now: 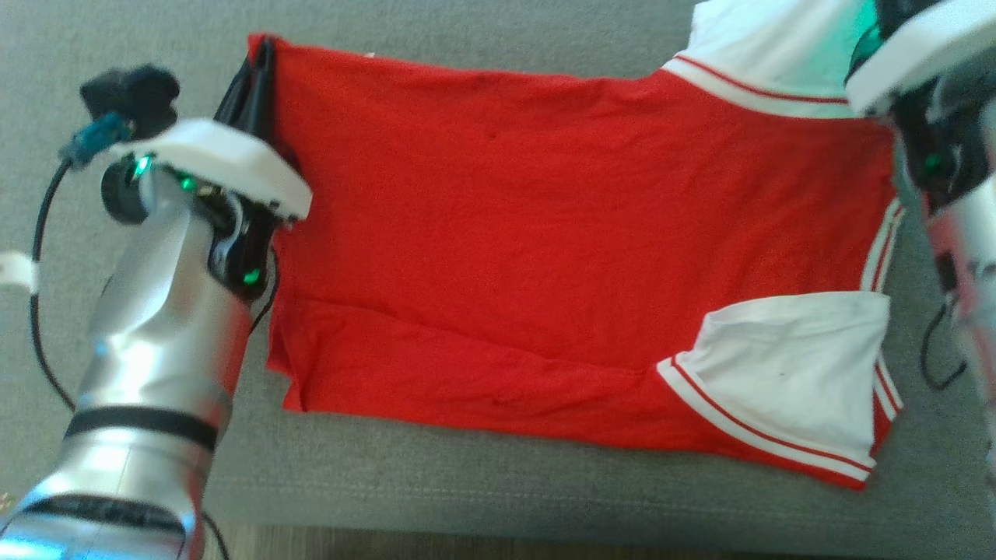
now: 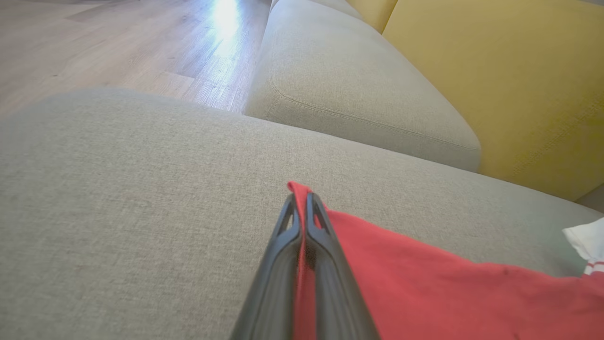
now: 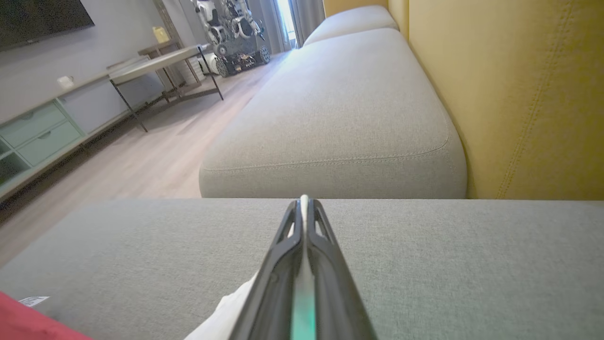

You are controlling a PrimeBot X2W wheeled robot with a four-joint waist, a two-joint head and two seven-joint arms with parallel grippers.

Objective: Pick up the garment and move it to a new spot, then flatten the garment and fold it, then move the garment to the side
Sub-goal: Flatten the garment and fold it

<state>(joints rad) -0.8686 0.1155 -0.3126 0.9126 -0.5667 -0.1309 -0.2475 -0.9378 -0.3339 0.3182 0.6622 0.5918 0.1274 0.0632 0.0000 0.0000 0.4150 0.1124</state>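
Two grippers were shut on one shirt (image 1: 545,257), which lay spread and mostly flat on a grey cushion (image 1: 498,498), its red body lightly creased, the hem toward the robot's left and the white sleeves toward its right. The left gripper (image 2: 299,198) had its fingers pressed together on the far corner of the red hem, a small peak of cloth poking out past the tips. In the head view that corner sat at the upper left of the shirt, with the silver left arm (image 1: 156,334) reaching in from the lower left. The right gripper (image 3: 304,203) had its fingers closed on a thin strip of white cloth, which trailed down beside them toward the lower left of the right wrist view. The far sleeve (image 1: 770,39) ran up to the right arm (image 1: 957,233) at the top right corner. The near sleeve (image 1: 794,373) lay folded inward over the red body, its striped cuff showing. A white tag (image 3: 33,300) lay on the cushion just beside the red cloth. A second cushion (image 2: 358,94) stood next to this one, below a yellow backrest (image 2: 519,85), with wood floor (image 2: 118,42) past it.
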